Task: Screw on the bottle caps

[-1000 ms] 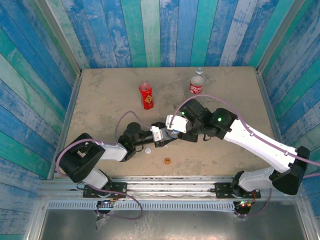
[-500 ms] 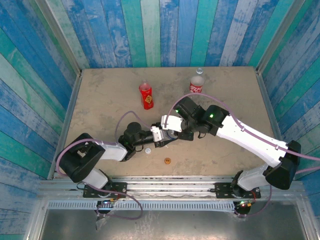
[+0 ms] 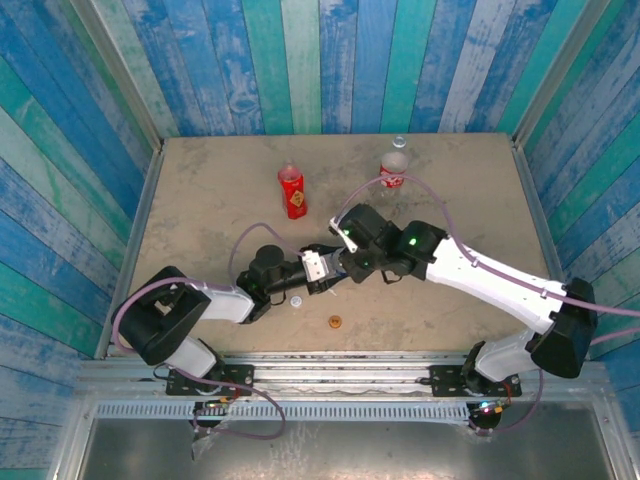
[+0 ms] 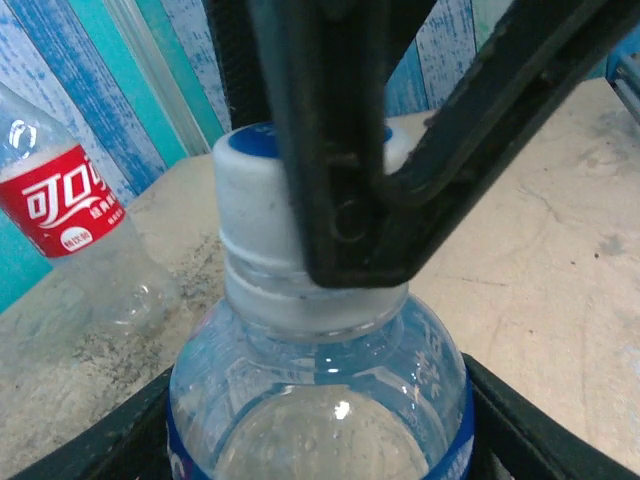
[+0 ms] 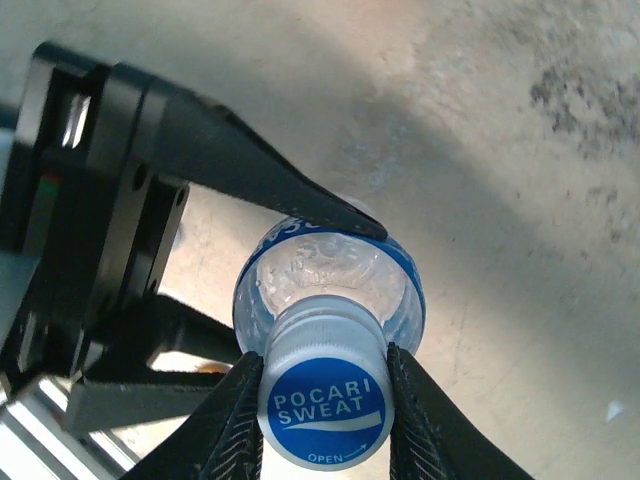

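Observation:
The clear bottle with a blue label stands upright between the arms, and my left gripper is shut around its body. A blue-topped cap reading POCARI SWEAT sits on its neck. My right gripper is shut on that cap from above, one finger on each side. In the top view both grippers meet at the table's middle front, the left gripper just left of the right gripper. A white cap and an orange cap lie loose on the table near the front.
The red-and-yellow bottle stands at the back, left of centre. The cola bottle stands at the back right and also appears as the cola bottle behind the held one. Blue plank walls enclose the table.
The right gripper has closed on the blue cap, and its wrist has shifted left and turned over the bottle. The left arm and its bottle have not moved.

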Available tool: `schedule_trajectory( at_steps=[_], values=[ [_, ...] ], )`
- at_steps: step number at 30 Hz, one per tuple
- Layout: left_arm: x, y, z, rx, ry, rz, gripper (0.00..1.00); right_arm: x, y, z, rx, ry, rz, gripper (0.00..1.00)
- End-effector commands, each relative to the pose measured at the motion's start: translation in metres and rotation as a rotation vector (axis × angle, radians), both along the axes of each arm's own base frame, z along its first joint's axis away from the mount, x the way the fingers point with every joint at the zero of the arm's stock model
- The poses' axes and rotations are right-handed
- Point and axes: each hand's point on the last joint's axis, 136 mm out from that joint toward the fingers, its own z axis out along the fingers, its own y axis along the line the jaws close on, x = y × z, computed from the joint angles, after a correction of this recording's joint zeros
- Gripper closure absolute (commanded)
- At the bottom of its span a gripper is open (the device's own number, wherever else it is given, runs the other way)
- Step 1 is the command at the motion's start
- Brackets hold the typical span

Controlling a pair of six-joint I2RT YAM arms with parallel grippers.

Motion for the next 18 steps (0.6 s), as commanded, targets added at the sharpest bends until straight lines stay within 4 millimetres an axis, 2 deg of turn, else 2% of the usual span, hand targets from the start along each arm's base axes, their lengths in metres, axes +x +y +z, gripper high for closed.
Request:
schedule_trajectory(
  at_steps=[1, 4, 8, 14, 18],
  values=[
    [0.005, -0.002, 0.019, -0.051, -0.078, 0.017, 0.48, -0.006, 0.005, -0.018, 0.043, 0.067, -0.197, 0.87],
    [0.005, -0.003, 0.016, -0.041, -0.065, 0.013, 0.48, -0.001, 0.002, -0.007, 0.03, 0.019, -0.158, 0.8],
    [0.004, 0.001, 0.018, -0.072, -0.01, -0.01, 0.48, -0.004, -0.002, 0.013, 0.014, -0.062, 0.005, 0.56],
    [-0.006, 0.004, 0.033, -0.149, 0.078, -0.131, 0.49, -0.029, -0.008, 0.032, 0.053, -0.181, 0.344, 0.37],
    [-0.024, -0.002, 0.039, -0.153, 0.115, -0.271, 0.49, -0.051, 0.0, 0.053, 0.171, -0.288, 0.58, 0.41]
  ],
)
